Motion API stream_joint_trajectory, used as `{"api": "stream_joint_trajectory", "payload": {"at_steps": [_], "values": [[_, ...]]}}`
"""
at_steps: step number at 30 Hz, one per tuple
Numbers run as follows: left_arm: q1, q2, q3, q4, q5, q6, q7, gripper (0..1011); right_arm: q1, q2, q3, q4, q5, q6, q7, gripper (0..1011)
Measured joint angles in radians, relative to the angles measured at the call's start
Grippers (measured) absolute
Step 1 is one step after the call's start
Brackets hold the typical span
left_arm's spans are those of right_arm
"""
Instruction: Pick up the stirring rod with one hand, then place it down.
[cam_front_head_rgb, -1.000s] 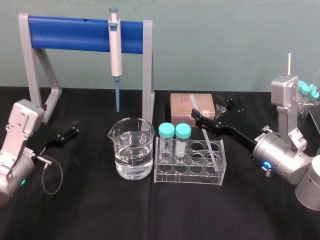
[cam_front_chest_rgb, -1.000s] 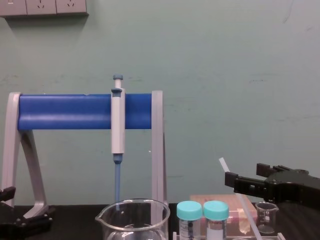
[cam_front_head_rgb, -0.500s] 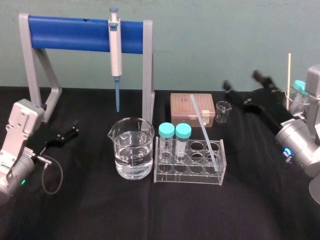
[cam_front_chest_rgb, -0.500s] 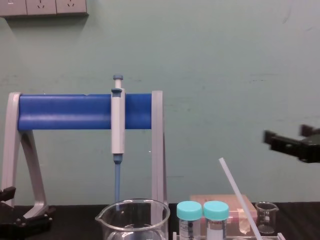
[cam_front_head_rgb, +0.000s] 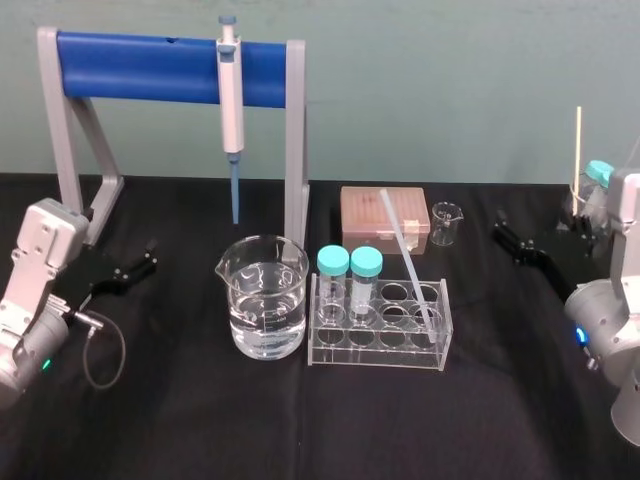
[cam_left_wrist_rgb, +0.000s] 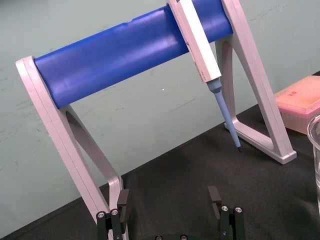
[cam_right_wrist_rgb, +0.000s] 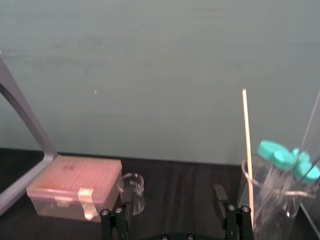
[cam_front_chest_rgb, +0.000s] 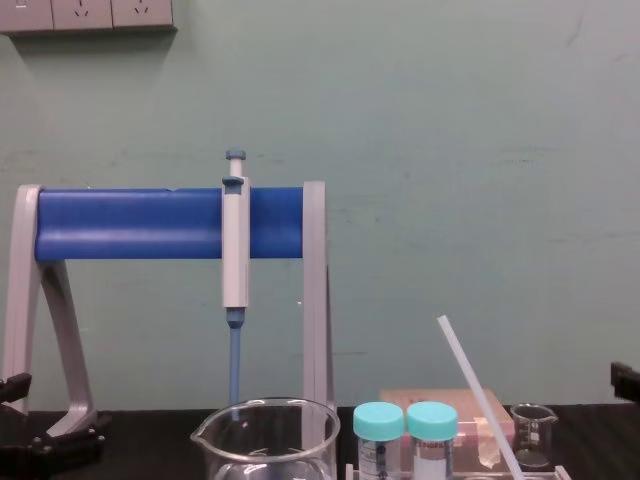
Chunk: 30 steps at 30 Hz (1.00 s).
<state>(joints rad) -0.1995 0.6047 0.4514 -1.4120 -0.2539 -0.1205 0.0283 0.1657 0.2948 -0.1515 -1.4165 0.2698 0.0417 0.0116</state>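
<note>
Leaning loose in the rack, the rod is risking toppling if the right gripper's parted fingers clip it; left gripper is idling at the surface's left edge, also parted

The thin, white translucent stirring rod stands tilted in the clear rack, right end, top leaning left

White stirring rod, blue stand bar, teal caps

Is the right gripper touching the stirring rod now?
Apart. Head view: the right gripper sits well right of the rod, which leans in the rack, with black table showing between them.
</note>
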Motion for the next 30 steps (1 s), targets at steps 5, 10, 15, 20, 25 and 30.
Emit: {"api": "stream_joint_trajectory", "payload": {"at_steps": [5, 10, 15, 20, 25, 30], "values": [[0.000, 0.000, 0.000, 0.000, 0.000, 0.000, 0.000, 1000, 0.000, -0.001, 0.001, 0.002, -0.001, 0.003, 0.000, 1003], [0.000, 0.000, 0.000, 0.000, 0.000, 0.000, 0.000, 1000, 0.000, 0.001, 0.000, 0.000, 0.000, 0.000, 0.001, 1003], [0.000, 0.000, 0.000, 0.000, 0.000, 0.000, 0.000, 1000, 0.001, 0.002, -0.001, -0.002, 0.000, -0.002, 0.001, 1003], [0.000, 0.000, 0.000, 0.000, 0.000, 0.000, 0.000, 1001, 0.001, 0.002, -0.001, -0.002, 0.000, -0.004, 0.001, 1003], [0.000, 0.000, 0.000, 0.000, 0.000, 0.000, 0.000, 1000, 0.002, 0.003, -0.002, -0.003, 0.001, -0.005, 0.001, 1003], [0.000, 0.000, 0.000, 0.000, 0.000, 0.000, 0.000, 1000, 0.002, 0.003, -0.002, -0.003, 0.001, -0.006, 0.002, 1003]]}}
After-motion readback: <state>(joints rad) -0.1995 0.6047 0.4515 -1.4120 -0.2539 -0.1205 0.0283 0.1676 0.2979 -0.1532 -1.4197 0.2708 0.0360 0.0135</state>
